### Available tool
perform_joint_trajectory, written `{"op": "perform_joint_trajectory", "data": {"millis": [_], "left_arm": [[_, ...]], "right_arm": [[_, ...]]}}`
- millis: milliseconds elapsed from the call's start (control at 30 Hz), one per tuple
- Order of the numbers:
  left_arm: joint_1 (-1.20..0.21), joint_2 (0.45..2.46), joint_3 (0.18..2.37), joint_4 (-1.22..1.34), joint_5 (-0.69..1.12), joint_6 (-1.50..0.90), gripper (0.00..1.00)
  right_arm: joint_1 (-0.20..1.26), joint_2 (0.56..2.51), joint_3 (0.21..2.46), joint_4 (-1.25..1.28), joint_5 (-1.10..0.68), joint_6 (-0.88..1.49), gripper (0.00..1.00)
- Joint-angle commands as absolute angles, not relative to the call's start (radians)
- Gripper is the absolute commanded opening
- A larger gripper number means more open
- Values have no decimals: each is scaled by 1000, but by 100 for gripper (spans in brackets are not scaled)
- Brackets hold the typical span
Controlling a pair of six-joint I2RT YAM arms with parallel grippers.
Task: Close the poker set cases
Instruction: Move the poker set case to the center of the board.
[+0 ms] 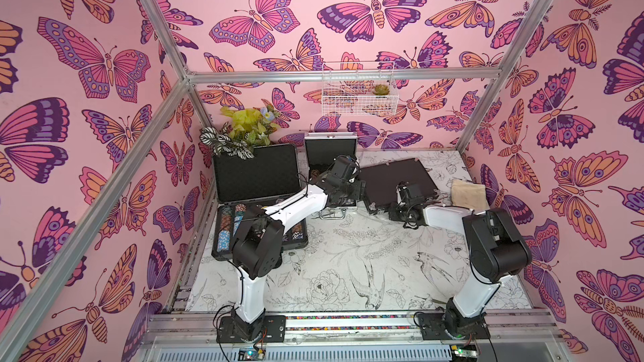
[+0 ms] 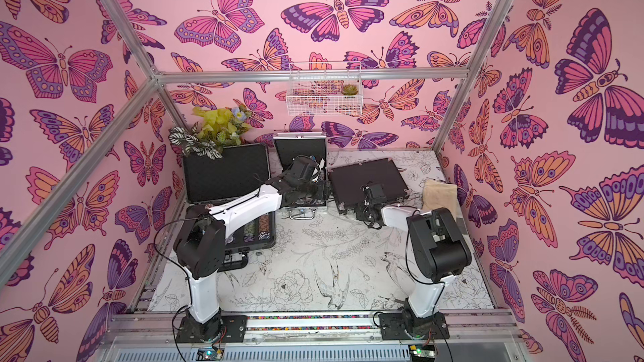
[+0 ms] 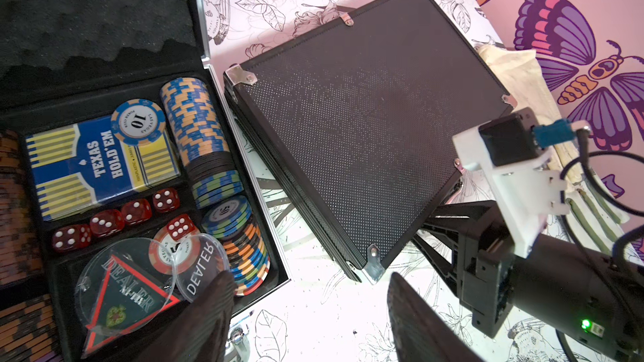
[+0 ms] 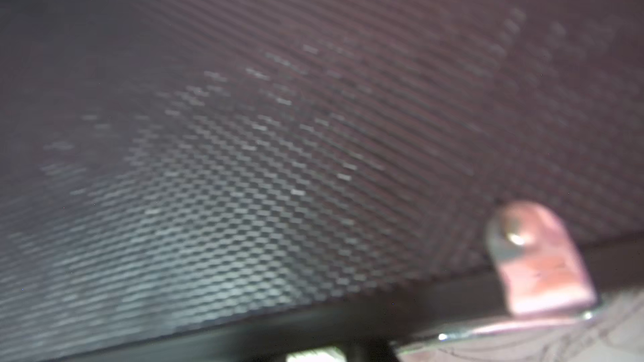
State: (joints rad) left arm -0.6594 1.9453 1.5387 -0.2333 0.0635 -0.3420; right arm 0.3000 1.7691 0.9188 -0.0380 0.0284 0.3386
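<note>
Left pincer [image 3: 310, 318] splayed, right pincer [image 3: 437, 219] at rim of dimpled black case [image 3: 366, 116], grip unclear

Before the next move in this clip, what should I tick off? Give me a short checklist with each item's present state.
1. Large dark-grey case closed: not ok, its lid stands up and chips show.
2. Small silver case closed: not ok, its lid is upright.
3. Wide black case lid down: ok, it looks lowered onto the base.
4. Black case latched: cannot tell.
5. Left gripper free: ok, it is open and empty above the silver case.
6. Right gripper at the black case's front edge, open or shut: cannot tell.
</note>
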Motion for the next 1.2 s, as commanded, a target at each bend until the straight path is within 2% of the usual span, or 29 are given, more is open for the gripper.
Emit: {"op": "perform_joint_trajectory", "data": {"millis": [0, 133, 300, 667, 1067, 1167], "left_arm": [[-652, 1941, 1543, -233, 72, -347, 71], [-650, 1942, 1539, -232, 66, -344, 71], [-651, 1942, 1531, -231, 64, -342, 71], [-649, 1953, 1534, -231, 60, -341, 71], [-630, 1944, 1506, -232, 54, -341, 71], [-630, 1948, 1512, -234, 54, -339, 71]], "right_arm": [[296, 1814, 928, -40, 36, 417, 8], [295, 1811, 908, -15, 63, 462, 4], [248, 1805, 898, 0, 83, 549, 4], [182, 1914, 1081, -56, 16, 553, 4], [58, 2002, 1234, -181, -31, 497, 11], [21, 2021, 1252, -170, -109, 516, 14]]}}
